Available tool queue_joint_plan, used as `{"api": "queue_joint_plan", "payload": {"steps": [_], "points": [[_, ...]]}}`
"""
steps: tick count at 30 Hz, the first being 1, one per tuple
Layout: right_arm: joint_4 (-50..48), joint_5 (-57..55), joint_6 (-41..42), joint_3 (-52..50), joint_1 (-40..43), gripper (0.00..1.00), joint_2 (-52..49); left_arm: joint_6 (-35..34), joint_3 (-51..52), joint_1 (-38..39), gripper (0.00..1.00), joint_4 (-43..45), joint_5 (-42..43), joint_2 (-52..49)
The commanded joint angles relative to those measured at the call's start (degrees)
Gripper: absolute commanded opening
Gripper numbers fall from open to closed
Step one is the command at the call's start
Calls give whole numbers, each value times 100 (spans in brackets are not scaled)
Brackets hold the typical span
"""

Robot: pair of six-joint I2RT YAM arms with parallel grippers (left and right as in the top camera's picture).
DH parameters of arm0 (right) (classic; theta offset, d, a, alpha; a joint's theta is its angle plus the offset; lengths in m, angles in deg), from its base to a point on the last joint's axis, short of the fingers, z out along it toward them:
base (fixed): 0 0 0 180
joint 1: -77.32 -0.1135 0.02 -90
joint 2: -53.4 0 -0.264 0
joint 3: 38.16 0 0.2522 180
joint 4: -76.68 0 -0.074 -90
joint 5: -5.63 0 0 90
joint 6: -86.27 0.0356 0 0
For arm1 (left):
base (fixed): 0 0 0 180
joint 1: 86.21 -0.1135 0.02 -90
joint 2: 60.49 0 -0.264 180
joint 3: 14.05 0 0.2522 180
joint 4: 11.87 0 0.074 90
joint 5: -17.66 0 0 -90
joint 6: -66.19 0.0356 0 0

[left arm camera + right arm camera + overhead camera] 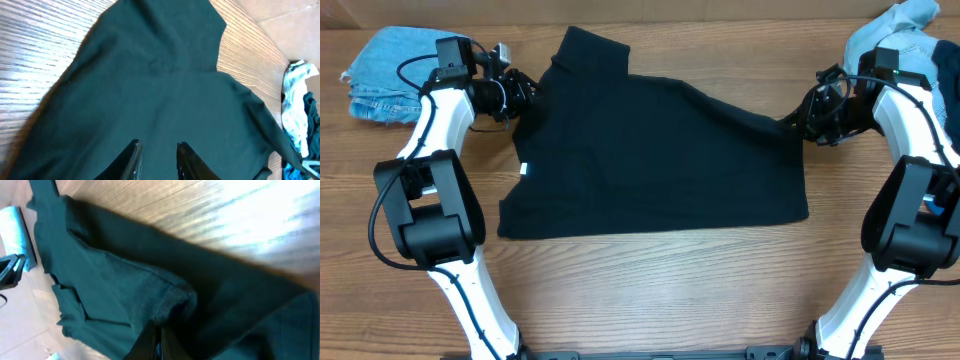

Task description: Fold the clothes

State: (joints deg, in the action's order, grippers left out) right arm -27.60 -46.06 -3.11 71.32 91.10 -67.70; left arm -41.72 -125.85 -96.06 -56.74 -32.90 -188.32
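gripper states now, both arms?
Left gripper: mostly shut, jaws slightly apart over the black T-shirt, no grip visible.
Right gripper: shut, pinching bunched black T-shirt fabric.

Readable text: none, all three views | white tag (523,168) at 9 o'clock edge of black T-shirt (650,160), seen from overhead only: print, if any, too small to make out | brands, numbers, signs: none legible
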Motion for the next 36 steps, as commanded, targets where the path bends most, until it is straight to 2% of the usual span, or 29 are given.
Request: {"api": "queue_joint_plan", "payload": {"steps": [1,13,20,23,24,26,30,31,34,36], "points": [[197,-118,-109,116,-33,4,219,146,-136,2,28,-22,66,205],[1060,-638,-85,116,-33,4,334,146,-136,2,28,-63,101,205],[1060,-1217,105,116,-33,4,334,142,-136,7,30,-85,131,205],[739,-1211,107,116,-33,9,334,175,-136,7,46,-9,415,205],[669,-1185,105,116,-33,11,334,192,-136,9,52,22,485,205],[570,-1104,105,116,-33,33,334,302,-136,50,63,175,789,205],[472,-949,85,116,-33,55,334,214,-136,175,82,772,1296,205],[455,-927,85,116,-33,59,334,48,-136,214,82,953,1266,205],[417,-909,87,116,-35,61,334,-393,-136,319,83,1449,1196,205],[380,-905,85,116,-35,61,334,-660,-136,398,86,1759,828,205]]}}
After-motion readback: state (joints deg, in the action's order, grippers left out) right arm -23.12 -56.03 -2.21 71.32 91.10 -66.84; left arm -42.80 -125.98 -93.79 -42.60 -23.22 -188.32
